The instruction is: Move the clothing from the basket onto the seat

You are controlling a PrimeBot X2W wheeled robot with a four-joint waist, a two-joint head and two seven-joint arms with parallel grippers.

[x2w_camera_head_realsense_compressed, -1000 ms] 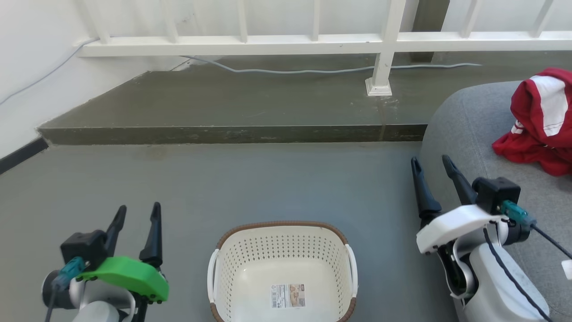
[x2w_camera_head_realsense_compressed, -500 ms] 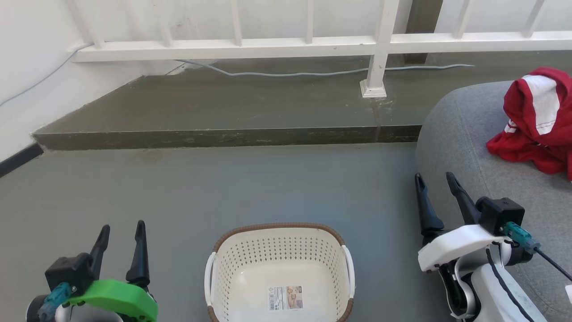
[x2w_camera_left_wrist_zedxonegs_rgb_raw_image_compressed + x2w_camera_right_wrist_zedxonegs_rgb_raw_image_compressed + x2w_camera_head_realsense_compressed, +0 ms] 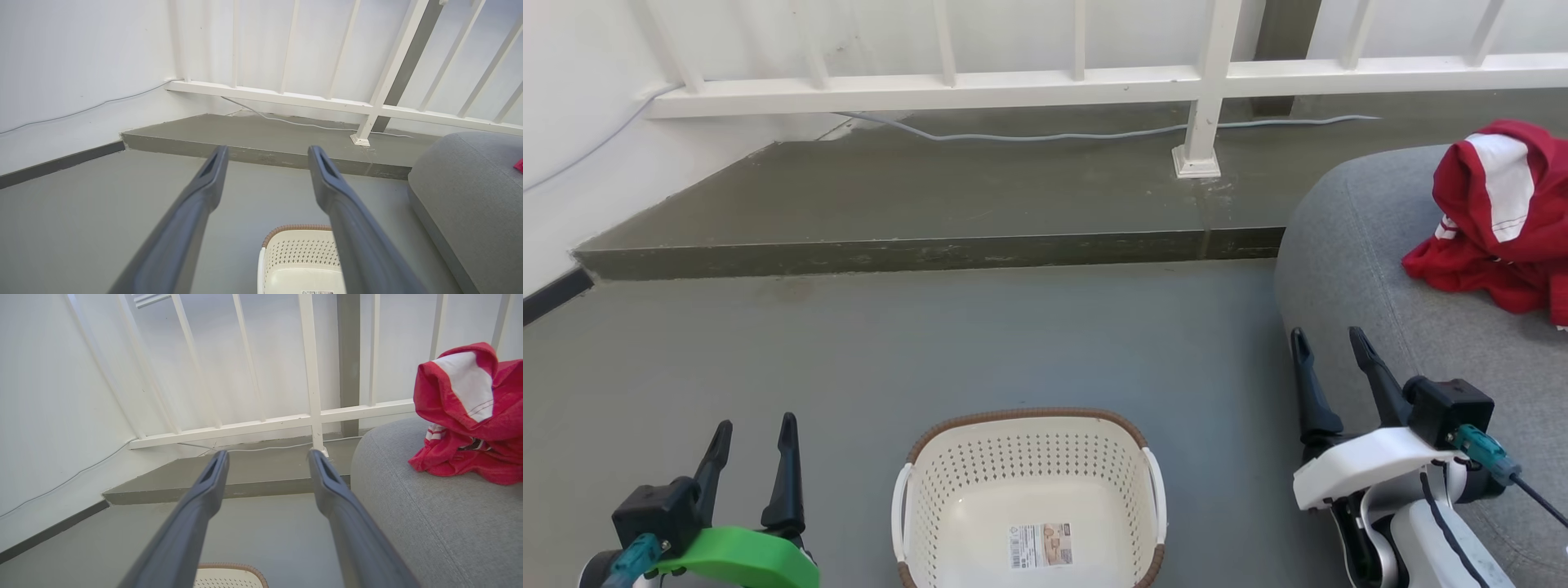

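At the far left a white wall meets the grey floor, with a thin cable running along the wall's foot and across a raised step. A white railing stands on that step and crosses the whole back of the scene.

In the head view the left gripper sits at the lower left above the floor, to the left of the basket and apart from it. Its jaws are spread wide and released, with nothing between them. In the left wrist view the two dark fingers frame bare floor, and the basket's rim shows at the bottom between them, partly behind the right finger.

The basket stands upright on the floor at bottom centre, between the two arms. Its perforated walls and bare bottom are in plain sight, with a barcode sticker lying on the bottom.

The right gripper is at the lower right, hanging just beside the seat's rounded left edge. Whether it touches the fabric cannot be told. Its jaws are also released and wide apart, grasping nothing.

The seat takes up the right side, well apart from the basket. The clothing lies on top of it in a crumpled red heap with white panels and stripes, near the right edge of the head view and beyond the right gripper's fingertips.
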